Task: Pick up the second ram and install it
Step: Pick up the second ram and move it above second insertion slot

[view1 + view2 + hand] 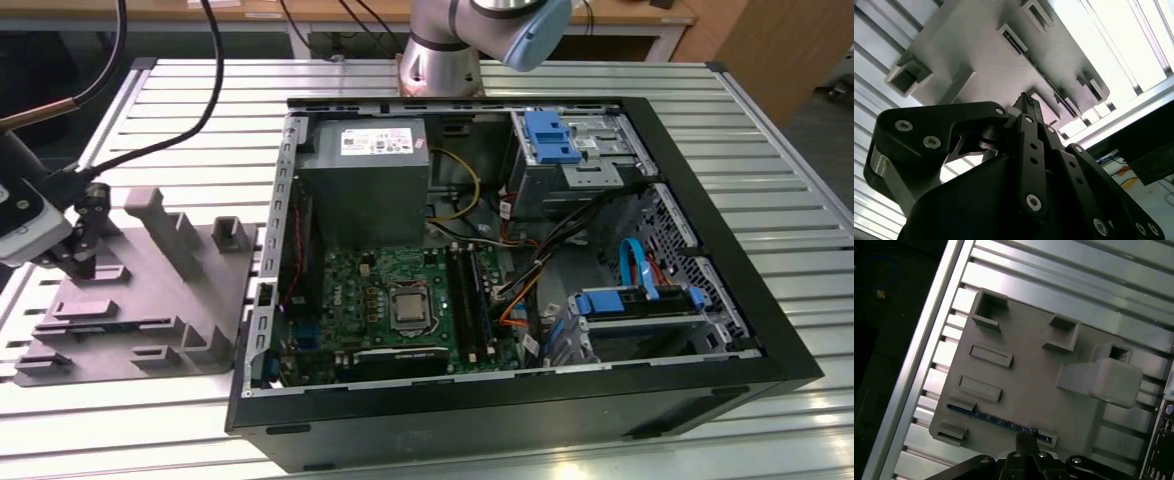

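The gripper point(1027, 436) hangs with its two dark fingers drawn together, tip against tip with no gap showing between them in both wrist views. In the first wrist view the tips only line up with the second ram point(989, 416), a thin blue stick standing on edge in a long slot of the grey holder plate point(1029, 370) beneath the tool. The tips appear near one end of the stick, but they are well above it and do not touch it. The rest of the stick runs away from the fingers along the plate's near edge.

Farther out from the tool on the same plate are two shallow rectangular recesses, three square open sockets and a raised rounded block point(1101, 380). The plate lies flat on a slotted aluminium table point(1054, 270).

In the exterior view the gripper point(70, 268) points down over the holder plate point(147, 300), with black cables point(200, 80) trailing up behind it. Well apart from the tool, beyond the plate's far side, an open black computer case point(787, 350) lies on the table. Its green motherboard point(387, 300) is exposed next to a grey power-supply box point(367, 175) and blue drive brackets point(550, 135). The arm's base point(441, 50) stands on the table behind the case
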`<move>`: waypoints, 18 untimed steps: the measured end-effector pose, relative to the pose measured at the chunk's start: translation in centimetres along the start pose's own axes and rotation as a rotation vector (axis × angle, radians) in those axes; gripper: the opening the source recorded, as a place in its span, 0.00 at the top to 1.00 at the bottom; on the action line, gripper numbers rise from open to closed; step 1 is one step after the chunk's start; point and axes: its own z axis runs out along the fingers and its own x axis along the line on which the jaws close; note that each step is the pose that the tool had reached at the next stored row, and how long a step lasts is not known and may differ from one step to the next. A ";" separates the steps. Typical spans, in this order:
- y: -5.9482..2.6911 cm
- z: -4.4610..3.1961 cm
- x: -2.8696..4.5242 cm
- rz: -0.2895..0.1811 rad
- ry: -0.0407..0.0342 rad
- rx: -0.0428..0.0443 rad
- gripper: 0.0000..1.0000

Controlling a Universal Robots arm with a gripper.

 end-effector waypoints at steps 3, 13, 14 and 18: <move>-0.01 0.20 0.00 -0.055 0.0024 -0.0013 0.89; -0.04 0.83 0.02 -0.236 0.0104 -0.0058 0.89; -0.04 0.90 0.02 -0.255 0.0112 -0.0062 0.89; -0.05 1.13 0.03 -0.327 0.0144 -0.0080 0.89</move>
